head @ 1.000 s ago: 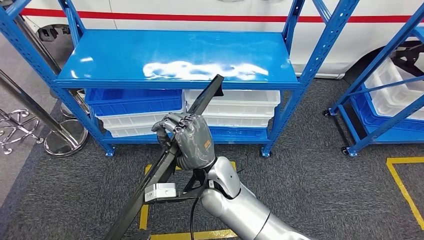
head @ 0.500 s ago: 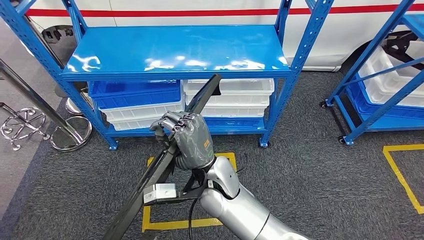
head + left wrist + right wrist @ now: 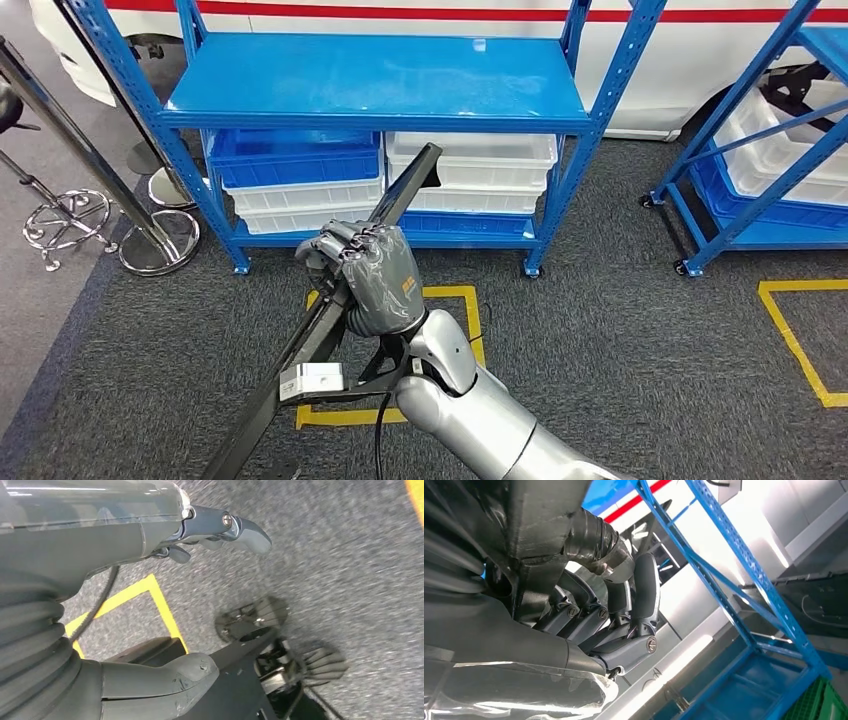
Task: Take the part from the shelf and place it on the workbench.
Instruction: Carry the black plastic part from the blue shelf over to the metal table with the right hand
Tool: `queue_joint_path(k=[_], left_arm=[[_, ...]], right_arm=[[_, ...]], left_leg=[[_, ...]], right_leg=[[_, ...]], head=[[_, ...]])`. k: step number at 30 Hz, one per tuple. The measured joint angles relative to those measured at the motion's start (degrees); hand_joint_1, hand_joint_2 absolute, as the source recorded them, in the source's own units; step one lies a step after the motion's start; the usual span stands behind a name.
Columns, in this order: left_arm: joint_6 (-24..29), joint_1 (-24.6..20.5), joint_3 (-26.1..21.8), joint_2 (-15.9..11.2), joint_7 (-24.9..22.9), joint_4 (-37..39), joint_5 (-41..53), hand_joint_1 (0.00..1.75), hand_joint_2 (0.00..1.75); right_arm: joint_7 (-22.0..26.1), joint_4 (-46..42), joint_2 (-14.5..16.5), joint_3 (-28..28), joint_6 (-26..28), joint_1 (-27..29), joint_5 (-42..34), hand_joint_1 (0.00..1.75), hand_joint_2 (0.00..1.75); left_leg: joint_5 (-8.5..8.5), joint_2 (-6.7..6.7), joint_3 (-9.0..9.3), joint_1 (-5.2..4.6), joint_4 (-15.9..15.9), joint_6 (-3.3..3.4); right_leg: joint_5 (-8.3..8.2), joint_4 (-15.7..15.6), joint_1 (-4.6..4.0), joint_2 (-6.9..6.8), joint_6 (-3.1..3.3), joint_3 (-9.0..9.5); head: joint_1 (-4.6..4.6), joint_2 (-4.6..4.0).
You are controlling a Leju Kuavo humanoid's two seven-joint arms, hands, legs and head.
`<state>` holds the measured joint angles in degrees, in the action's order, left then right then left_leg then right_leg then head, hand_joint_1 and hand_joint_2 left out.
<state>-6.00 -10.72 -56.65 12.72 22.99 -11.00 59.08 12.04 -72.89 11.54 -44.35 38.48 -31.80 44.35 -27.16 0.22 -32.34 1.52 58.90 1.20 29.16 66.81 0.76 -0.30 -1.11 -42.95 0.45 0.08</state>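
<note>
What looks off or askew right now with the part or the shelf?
Nothing stands out. The right hand grips the long black part, held slanted, with its fingers wrapped around it. The blue shelf and its stacked trays look orderly.

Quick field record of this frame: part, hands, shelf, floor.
part: long black bar, tilted, upper end toward the shelf
right hand: grips the bar mid-length
left hand: holds nothing, over the carpet
shelf: blue rack, top level bare; blue and white bins below
floor: grey carpet, yellow tape square
workbench: unseen
</note>
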Motion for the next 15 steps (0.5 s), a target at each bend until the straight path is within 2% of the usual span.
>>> queue_joint_path(k=[1,2,3,4,5,6,7,8,9,10,11,12,13,14,15], left_arm=[[0.0,0.0,0.0,0.0,0.0,0.0,0.0,0.0,1.75],[0.0,0.0,0.0,0.0,0.0,0.0,0.0,0.0,1.75],[0.0,0.0,0.0,0.0,0.0,0.0,0.0,0.0,1.75],[-0.1,0.0,0.0,0.0,0.1,0.0,0.0,0.0,1.75],[-0.1,0.0,0.0,-0.1,0.1,0.0,0.0,0.0,1.75],[-0.2,0.0,0.0,0.0,0.2,0.0,-0.1,0.0,1.75],[-0.2,0.0,0.0,0.0,0.4,0.0,-0.1,0.0,1.75],[-0.3,0.0,0.0,0.0,0.5,0.0,-0.2,0.0,1.75],[-0.3,0.0,0.0,0.0,0.6,0.0,-0.3,0.0,1.75],[-0.4,0.0,0.0,0.0,0.7,0.0,-0.3,0.0,1.75],[-0.4,0.0,0.0,0.0,0.7,0.0,-0.3,0.0,1.75],[-0.4,0.0,0.0,0.0,0.8,0.0,-0.4,0.0,1.75],[-0.4,0.1,0.0,0.0,0.8,0.0,-0.4,0.0,1.75],[-0.5,0.2,0.0,0.0,0.9,0.0,-0.4,0.0,1.75],[-0.5,0.2,0.0,-0.1,0.9,0.0,-0.4,0.0,1.75]], right_arm=[[0.0,0.1,0.0,0.0,0.1,0.0,0.1,1.75,1.75],[0.0,0.3,0.0,0.0,0.1,0.0,0.2,1.75,1.75],[0.0,0.4,0.0,0.0,0.1,0.0,0.2,1.75,1.75],[0.0,0.5,0.0,0.0,0.1,0.0,0.3,1.75,1.75],[0.0,0.5,0.0,0.0,0.1,0.0,0.3,1.75,1.75],[0.0,0.5,0.0,0.0,0.2,0.0,0.3,1.75,1.75],[0.0,0.5,0.1,0.0,0.2,-0.1,0.3,1.75,1.75],[0.0,0.5,0.2,0.0,0.2,-0.3,0.3,1.75,1.75],[0.0,0.5,0.4,0.0,0.2,-0.4,0.3,1.75,1.75],[0.0,0.5,0.4,0.0,0.2,-0.5,0.3,1.75,1.75],[0.0,0.6,0.5,0.0,0.2,-0.6,0.3,1.75,1.75],[0.0,0.6,0.5,0.0,0.3,-0.6,0.3,1.75,1.75],[0.0,0.7,0.5,0.0,0.3,-0.6,0.2,1.75,1.75],[0.0,0.8,0.6,0.0,0.3,-0.6,0.2,1.75,1.75],[0.0,0.9,0.6,0.0,0.3,-0.6,0.2,1.75,1.75]], left_leg=[[0.86,0.05,-1.08,-0.09,0.0,0.18],[1.68,0.1,-2.18,-0.2,0.1,0.24],[2.5,0.15,-3.28,-0.31,0.1,0.22],[3.3,0.2,-4.37,-0.41,0.1,0.17],[4.1,0.21,-5.38,-0.52,0.2,0.08],[4.87,0.21,-6.23,-0.56,0.2,-0.04],[5.54,0.18,-6.87,-0.63,0.2,-0.24],[6.22,0.18,-7.25,-0.62,0.1,-0.51],[6.94,0.2,-7.39,-0.5,-0.2,-0.81],[7.76,0.22,-7.44,-0.36,-0.6,-1.2],[8.6,0.2,-7.49,-0.27,-1.2,-1.6],[8.72,0.12,-7.67,-0.16,-1.5,-1.92],[7.57,0.04,-8.07,-0.14,-1.1,-2.18],[5.18,-0.05,-8.66,-0.16,0.5,-2.35],[1.84,-0.08,-9.35,-0.07,3.3,-2.47]], right_leg=[[2.69,3.7,0.01,0.02,-0.1,-0.63],[3.98,7.0,0.0,0.03,-0.15,-0.87],[3.74,9.3,-0.01,0.04,-0.09,-0.54],[2.36,10.0,-0.04,0.06,0.09,0.59],[0.63,8.7,-0.12,0.09,0.41,2.71],[-0.33,5.6,-0.28,0.16,0.92,5.9],[0.09,1.0,-0.55,0.22,1.46,9.69],[1.26,-3.5,-0.81,0.26,1.8,13.07],[2.31,-6.8,-1.13,0.32,2.01,15.3],[2.8,-8.8,-1.41,0.34,2.1,16.22],[2.24,-9.5,-1.47,0.32,2.25,16.07],[1.22,-9.8,-1.47,0.18,2.59,15.54],[0.34,-10.2,-1.34,0.04,3.1,14.94],[-0.6,-10.5,-1.17,-0.1,3.53,14.18],[-1.45,-10.4,-1.12,-0.2,3.83,13.23]], head=[[-0.01,0.0],[-0.01,-0.01],[-0.01,0.0],[-0.01,0.0],[-0.01,0.0],[-0.02,0.01],[-0.02,0.01],[-0.04,0.01],[-0.04,0.01],[-0.03,0.01],[-0.03,0.01],[-0.02,0.0],[-0.03,0.0],[-0.04,0.0],[-0.05,0.0]])
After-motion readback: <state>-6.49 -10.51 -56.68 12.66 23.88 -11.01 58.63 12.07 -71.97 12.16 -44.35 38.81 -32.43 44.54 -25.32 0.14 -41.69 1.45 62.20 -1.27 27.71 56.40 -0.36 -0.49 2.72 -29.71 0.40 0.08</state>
